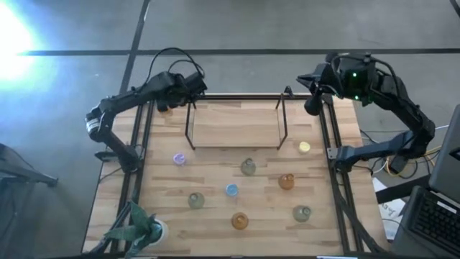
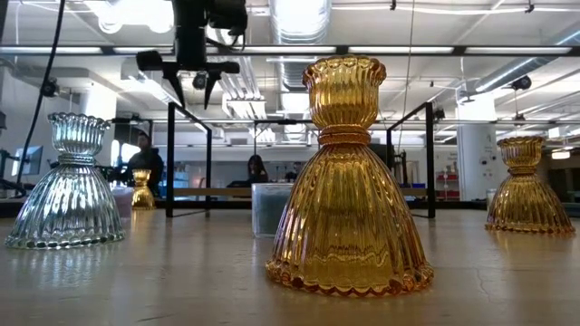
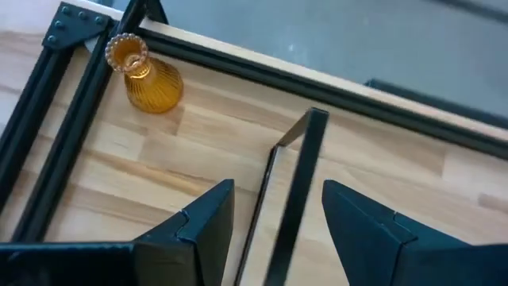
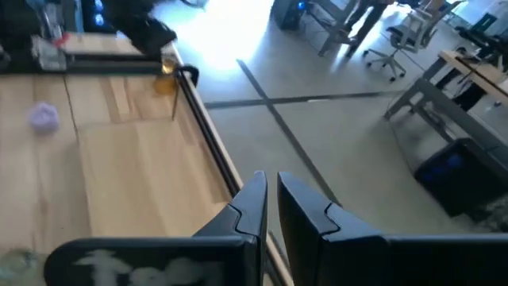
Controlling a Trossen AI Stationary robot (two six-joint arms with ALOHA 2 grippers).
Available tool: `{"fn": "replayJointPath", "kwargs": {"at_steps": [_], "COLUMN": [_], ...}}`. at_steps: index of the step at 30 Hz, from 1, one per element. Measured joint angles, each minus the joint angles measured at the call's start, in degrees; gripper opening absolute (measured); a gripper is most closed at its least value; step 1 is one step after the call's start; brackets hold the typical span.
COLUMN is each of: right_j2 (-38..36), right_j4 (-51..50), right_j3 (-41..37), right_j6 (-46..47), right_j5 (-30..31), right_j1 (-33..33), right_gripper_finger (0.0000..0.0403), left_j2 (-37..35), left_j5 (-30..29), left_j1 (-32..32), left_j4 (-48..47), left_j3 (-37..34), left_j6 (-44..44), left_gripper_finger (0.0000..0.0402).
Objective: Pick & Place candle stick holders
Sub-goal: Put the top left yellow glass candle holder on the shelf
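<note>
Several small glass candle stick holders stand on their bases on the wooden table: purple (image 1: 179, 159), grey-green (image 1: 248, 167), amber (image 1: 286, 181), blue (image 1: 231, 191), yellow (image 1: 305, 147), and an amber one (image 3: 143, 75) in the far left corner. My left gripper (image 1: 192, 86) hovers open near that corner, above the left post (image 3: 298, 183) of a black rack, holding nothing. My right gripper (image 4: 271, 199) is shut and empty, raised over the table's far right corner (image 1: 314, 101).
The black wire rack (image 1: 237, 122) stands on a light board at the far middle. Black frame rails (image 1: 332, 165) run along the table's sides. A leafy plant in a white pot (image 1: 136, 230) sits at the near left corner. People show in the room behind (image 2: 145, 158).
</note>
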Motion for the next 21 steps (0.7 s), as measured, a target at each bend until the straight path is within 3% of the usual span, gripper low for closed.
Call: {"fn": "replayJointPath", "kwargs": {"at_steps": [5,10,16,18,21], "right_j2": [0.5,2.2,3.7,4.4,4.6], "right_j4": [0.6,2.1,2.6,2.9,2.7], "right_j3": [0.0,-0.1,-0.3,-0.4,-0.5], "right_j6": [-2.7,-1.0,-0.2,0.8,0.9], "right_j5": [-5.6,-8.9,-11.2,-12.8,-14.0], "right_j1": [-4.0,-4.4,-3.7,-3.7,-3.7], "right_gripper_finger": [0.0027,0.0027,0.0027,0.0027,0.0027], "left_j2": [0.0,-0.1,0.1,0.1,-1.5], "left_j5": [-12.1,-32.2,-59.1,-60.4,-52.1], "left_j1": [0.9,1.7,2.3,3.9,5.8], "left_j4": [2.7,14.6,33.4,39.7,45.1], "left_j3": [0.6,0.7,0.2,0.3,1.5], "left_j6": [-0.3,6.1,22.6,23.7,26.2], "left_gripper_finger": [0.0197,0.0197,0.0197,0.0197,0.0197]}}
